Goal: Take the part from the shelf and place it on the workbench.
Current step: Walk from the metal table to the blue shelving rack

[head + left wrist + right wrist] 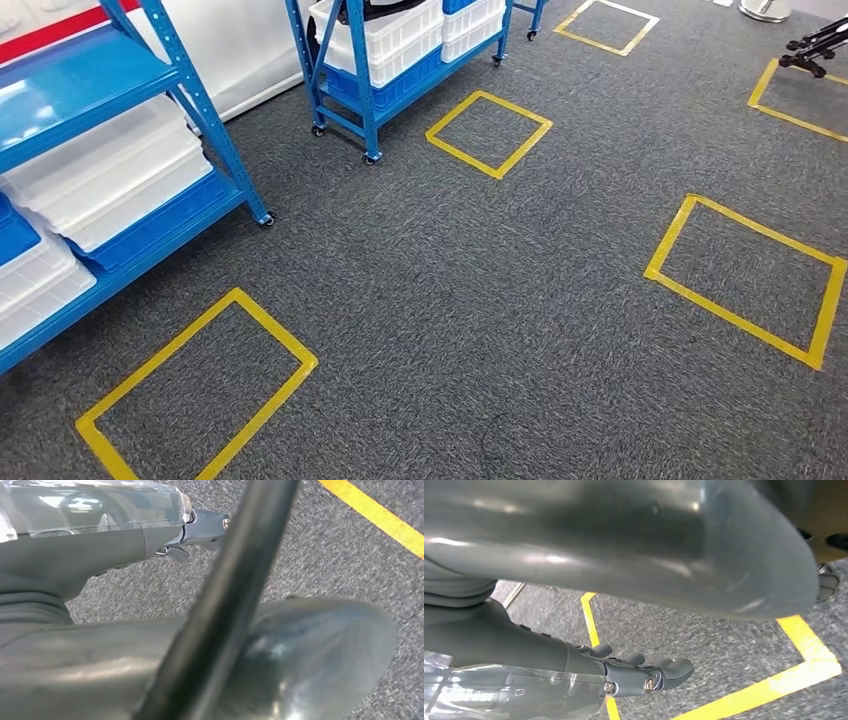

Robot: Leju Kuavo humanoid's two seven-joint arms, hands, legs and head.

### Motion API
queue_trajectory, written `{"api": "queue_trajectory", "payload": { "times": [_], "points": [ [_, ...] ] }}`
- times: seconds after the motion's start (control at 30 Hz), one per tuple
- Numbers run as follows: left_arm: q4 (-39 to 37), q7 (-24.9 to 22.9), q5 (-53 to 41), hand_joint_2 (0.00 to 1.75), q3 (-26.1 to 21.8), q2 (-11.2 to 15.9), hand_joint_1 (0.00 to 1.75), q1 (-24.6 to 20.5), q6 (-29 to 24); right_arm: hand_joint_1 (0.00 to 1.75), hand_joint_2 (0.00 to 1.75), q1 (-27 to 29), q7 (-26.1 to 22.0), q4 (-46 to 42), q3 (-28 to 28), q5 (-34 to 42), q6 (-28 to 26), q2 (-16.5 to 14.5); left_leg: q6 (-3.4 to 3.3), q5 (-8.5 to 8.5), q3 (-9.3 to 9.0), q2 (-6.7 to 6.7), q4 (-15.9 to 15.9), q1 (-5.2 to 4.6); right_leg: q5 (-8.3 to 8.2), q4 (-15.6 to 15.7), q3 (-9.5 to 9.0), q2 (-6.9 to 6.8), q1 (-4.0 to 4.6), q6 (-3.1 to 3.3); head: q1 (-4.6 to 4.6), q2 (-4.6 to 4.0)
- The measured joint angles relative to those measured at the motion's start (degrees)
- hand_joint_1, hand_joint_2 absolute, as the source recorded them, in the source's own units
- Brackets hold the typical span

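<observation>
While walking toward shelf (120,150), could clip its wheeled frame (tight turn); left hand (200,527) grip unclear, right hand (644,672) curled, holding nothing.

The carpet (480,300) and blue shelves (120,200) are seen from high; the same carpet is viewed closely from both wrists.

We take this for a warehouse-like robot test space. At the left of the head view stands a blue steel shelf rack (190,95) stacked with white plastic bins (110,180); a second rack on castors (385,70) sits at upper centre. Grey carpet (480,300) carries yellow tape rectangles (490,133) marking floor stations.
</observation>
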State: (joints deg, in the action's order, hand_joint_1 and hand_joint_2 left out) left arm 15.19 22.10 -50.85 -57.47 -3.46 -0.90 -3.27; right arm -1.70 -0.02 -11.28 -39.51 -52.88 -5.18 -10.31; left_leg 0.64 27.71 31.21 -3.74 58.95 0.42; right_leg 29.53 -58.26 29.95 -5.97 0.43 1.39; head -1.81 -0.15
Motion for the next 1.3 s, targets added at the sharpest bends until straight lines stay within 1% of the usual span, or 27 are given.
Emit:
{"api": "queue_trajectory", "payload": {
  "times": [0.03,0.1,0.17,0.23,0.27,0.3,0.33,0.37,0.4,0.47,0.53,0.6,0.63,0.7,0.77,0.8,0.83,0.87,0.9,0.93,1.0,1.03,1.1,1.13,1.2,1.23,1.3],
  "points": [
    [0.0,0.04,-0.08,0.0,-0.02,0.07,0.0,-0.03,-0.02,0.0,0.0,-0.1,0.01,0.0,-0.01,0.01,0.04,0.01,-0.24,0.06,-0.13,-0.22,-0.62,-0.25,0.04,0.0,-0.06,-0.5,0.02,-0.29,0.0,0.0],
    [0.0,0.1,-0.19,0.0,-0.14,0.16,0.0,0.09,-0.05,0.0,0.0,-0.35,0.01,0.0,-0.01,0.01,0.4,0.05,-0.77,-0.41,-0.05,1.0,-1.04,-0.2,0.14,0.03,-0.29,-0.94,-0.16,-0.96,0.0,0.0],
    [0.0,0.22,-0.42,0.0,-0.37,0.2,0.0,0.07,-0.1,0.0,0.0,-0.35,-0.06,0.0,-0.03,-0.05,1.51,0.38,-1.46,-1.06,-0.25,2.15,-1.69,0.11,1.75,-1.89,0.41,1.56,-0.42,-1.67,0.0,0.0],
    [0.0,0.33,-0.67,0.0,-0.64,0.2,0.0,-0.19,-0.17,0.0,0.0,-0.11,-0.16,0.0,-0.11,-0.13,2.66,0.84,-1.94,-1.52,-0.07,3.38,-1.92,0.23,5.48,-8.34,3.52,4.83,-0.71,-2.13,0.0,0.0],
    [0.0,0.36,-0.74,0.0,-0.74,0.2,0.0,-0.29,-0.21,0.0,0.0,0.0,-0.18,0.0,-0.17,-0.16,2.94,0.99,-2.06,-1.64,0.13,4.05,-1.91,0.21,7.19,-12.32,5.53,5.48,-0.79,-2.25,0.01,0.0],
    [0.0,0.37,-0.78,0.0,-0.83,0.2,0.0,-0.33,-0.24,0.0,0.0,0.09,-0.18,0.0,-0.22,-0.18,3.08,1.11,-2.08,-1.7,0.24,4.8,-1.89,0.2,7.98,-15.29,7.07,5.7,-0.85,-2.35,0.01,0.0],
    [0.0,0.37,-0.82,0.0,-0.89,0.2,0.0,-0.28,-0.26,0.0,0.0,0.16,-0.18,0.0,-0.26,-0.19,3.13,1.24,-2.06,-1.75,0.27,5.57,-1.86,0.2,7.51,-16.24,7.68,5.78,-0.92,-2.41,0.02,0.0],
    [0.0,0.37,-0.86,0.0,-0.93,0.19,0.0,-0.22,-0.27,0.0,0.0,0.2,-0.18,0.0,-0.29,-0.19,3.13,1.37,-1.99,-1.79,0.23,6.39,-1.81,0.2,5.87,-14.85,7.16,5.94,-1.02,-2.41,0.02,0.0],
    [0.0,0.38,-0.9,0.0,-0.95,0.17,0.0,-0.18,-0.27,0.0,0.0,0.23,-0.18,0.0,-0.32,-0.19,3.12,1.51,-1.9,-1.8,0.17,7.22,-1.76,0.22,3.5,-11.46,5.69,6.39,-1.15,-2.37,0.02,0.0],
    [0.0,0.43,-1.1,0.0,-0.98,0.11,0.0,-0.25,-0.27,0.0,0.0,0.32,-0.2,0.0,-0.4,-0.22,3.1,1.76,-1.49,-1.79,0.33,8.7,-1.49,0.16,-0.19,-3.66,2.38,8.79,-1.37,-2.12,0.01,0.0],
    [0.0,0.55,-1.47,0.0,-1.15,0.09,0.0,-0.36,-0.31,0.0,0.0,0.32,-0.32,0.0,-0.49,-0.34,3.06,1.89,-0.77,-1.91,0.8,9.89,-1.33,0.17,-1.03,-0.29,1.11,10.14,-1.3,-1.8,0.01,0.0],
    [0.0,0.63,-1.84,0.0,-1.56,0.09,0.0,-0.25,-0.55,0.0,0.0,0.17,-0.55,0.0,-0.57,-0.48,2.96,1.91,0.04,-2.15,1.22,11.01,-1.46,0.28,-1.16,0.05,1.02,9.03,-1.22,-1.31,0.01,0.0],
    [0.0,0.64,-1.99,0.0,-1.85,0.08,0.0,-0.14,-0.73,0.0,0.0,0.11,-0.66,0.0,-0.62,-0.54,2.91,1.92,0.33,-1.92,1.43,10.65,-1.18,0.31,-1.32,0.3,0.91,8.35,-1.28,-0.92,0.0,0.0],
    [0.0,0.67,-2.33,0.0,-2.31,0.07,0.0,-0.13,-1.0,0.0,0.0,0.15,-0.84,0.0,-0.73,-0.62,2.86,1.92,0.67,0.36,2.93,8.15,2.11,0.24,-1.6,0.82,0.8,6.88,-1.41,-0.18,0.0,0.0],
    [0.0,0.75,-2.78,0.0,-2.49,0.07,0.0,-0.4,-1.05,0.0,0.0,0.36,-0.92,0.0,-0.83,-0.69,2.86,1.93,0.92,4.46,6.36,5.35,9.68,0.23,-1.59,0.89,0.87,5.21,-1.18,0.22,0.0,0.0],
    [0.0,0.79,-2.95,0.0,-2.53,0.07,0.0,-0.5,-1.04,0.0,0.0,0.45,-0.91,0.0,-0.87,-0.72,2.86,1.93,1.06,5.83,7.86,4.79,13.09,0.26,-1.55,0.87,0.9,4.36,-1.08,0.29,0.0,0.0],
    [0.0,0.82,-3.09,0.0,-2.58,0.06,0.0,-0.48,-1.03,0.0,0.0,0.48,-0.91,0.0,-0.91,-0.73,2.86,1.93,1.17,6.28,8.61,4.42,15.04,0.3,-1.49,0.85,0.91,3.51,-1.0,0.32,0.0,0.0],
    [0.0,0.84,-3.17,0.0,-2.64,0.07,0.0,-0.38,-1.03,0.0,0.0,0.46,-0.9,0.0,-0.93,-0.74,2.87,1.93,1.24,5.54,8.13,4.16,14.55,0.34,-1.43,0.83,0.88,2.78,-0.98,0.3,-0.01,0.0],
    [0.0,0.86,-3.17,0.0,-2.71,0.08,0.0,-0.29,-1.05,0.0,0.0,0.42,-0.9,0.0,-0.94,-0.75,2.87,1.92,1.26,3.92,6.47,3.72,11.73,0.36,-1.34,0.78,0.79,2.08,-0.98,0.2,-0.01,0.0],
    [0.0,0.87,-3.19,0.0,-2.76,0.1,0.0,-0.25,-1.08,0.0,0.0,0.39,-0.9,0.0,-0.94,-0.76,2.89,1.92,1.22,2.04,4.11,2.68,7.58,0.36,-1.2,0.69,0.66,1.43,-0.94,0.01,-0.01,0.0],
    [0.0,0.94,-3.25,0.0,-2.81,0.14,0.0,-0.44,-1.14,0.0,0.0,0.37,-0.89,0.0,-0.97,-0.78,2.9,1.92,0.73,-0.23,0.46,0.62,0.75,0.12,-0.82,0.4,0.4,0.22,-0.66,-0.56,0.0,0.0],
    [0.0,0.98,-3.28,0.0,-2.82,0.14,0.0,-0.5,-1.14,0.0,0.0,0.32,-0.87,0.0,-0.98,-0.8,2.91,1.92,0.37,-0.48,-0.15,0.08,-0.64,-0.01,-0.69,0.3,0.28,-0.29,-0.53,-0.84,0.0,0.0],
    [0.0,1.06,-3.33,0.0,-2.86,0.14,0.0,-0.38,-1.15,0.0,0.0,0.03,-0.86,0.0,-0.99,-0.82,2.91,1.91,-0.41,-0.51,0.02,0.96,-0.99,-0.14,-0.58,0.3,0.01,-1.19,-0.47,-1.37,0.01,0.0],
    [0.0,1.07,-3.33,0.0,-2.89,0.13,0.0,-0.25,-1.17,0.0,0.0,-0.14,-0.85,0.0,-0.99,-0.83,2.91,1.92,-0.8,-0.68,-0.01,1.5,-1.14,-0.08,-0.33,0.09,-0.08,-0.87,-0.61,-1.73,0.01,0.0],
    [0.0,1.07,-3.33,0.0,-2.93,0.12,0.0,-0.26,-1.25,0.0,0.0,-0.18,-0.85,0.0,-1.01,-0.83,2.91,1.94,-1.6,-1.12,-0.08,2.63,-1.49,0.11,1.72,-2.49,0.88,1.74,-0.88,-2.37,0.01,0.0],
    [0.0,1.07,-3.33,0.0,-2.95,0.11,0.0,-0.37,-1.28,0.0,0.0,-0.08,-0.85,0.0,-1.03,-0.83,2.91,1.95,-1.89,-1.32,-0.03,3.2,-1.53,0.17,3.6,-5.52,2.27,3.57,-1.03,-2.58,0.0,0.0],
    [0.0,1.07,-3.33,0.0,-2.99,0.12,0.0,-0.58,-1.29,0.0,0.0,0.13,-0.85,0.0,-1.06,-0.83,2.93,1.93,-2.18,-1.5,0.3,4.56,-1.46,0.09,7.06,-12.96,5.94,5.37,-1.11,-2.66,0.01,0.0]
  ]
}}
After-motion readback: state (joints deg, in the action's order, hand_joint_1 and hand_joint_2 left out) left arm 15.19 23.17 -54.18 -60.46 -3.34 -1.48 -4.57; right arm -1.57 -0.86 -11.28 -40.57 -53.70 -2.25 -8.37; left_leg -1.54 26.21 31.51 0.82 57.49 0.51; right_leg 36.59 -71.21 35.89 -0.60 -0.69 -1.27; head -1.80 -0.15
